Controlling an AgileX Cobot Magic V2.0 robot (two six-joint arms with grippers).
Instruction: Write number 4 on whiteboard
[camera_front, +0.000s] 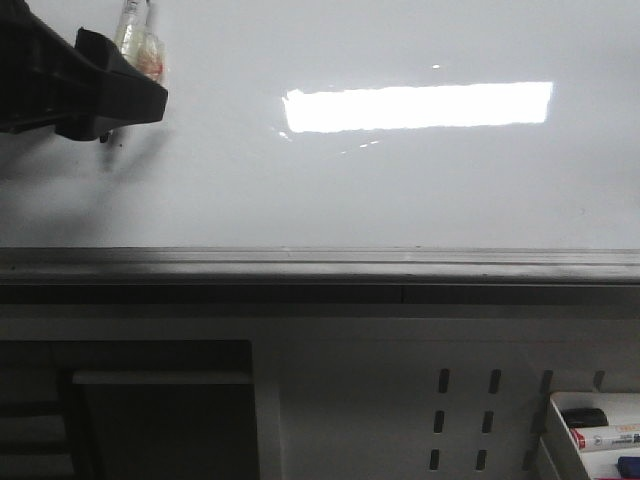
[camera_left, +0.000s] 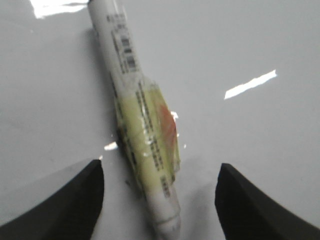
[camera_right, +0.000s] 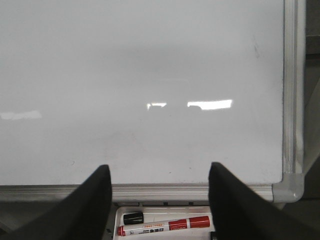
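Note:
The whiteboard (camera_front: 400, 190) is a glossy white board with a grey lower rail (camera_front: 320, 262), and it reflects a bright ceiling light. No number 4 shows on it in any view. My left gripper (camera_front: 140, 85) is at the board's far left, open. A white marker (camera_left: 142, 130) wrapped in yellowish tape lies between its fingers (camera_left: 75, 200), touching neither; the marker also shows in the front view (camera_front: 135, 40). My right gripper (camera_right: 159, 200) is open and empty, near the board's lower rail (camera_right: 165, 191). The whiteboard (camera_right: 140, 75) fills the right wrist view.
A white tray (camera_front: 556, 425) at the lower right holds a red marker (camera_right: 165, 226) and a black cap (camera_right: 133, 218). A perforated grey panel (camera_front: 400, 400) and a dark opening (camera_front: 150, 410) lie below the rail. The board's right frame corner (camera_right: 290, 185) is close to my right gripper.

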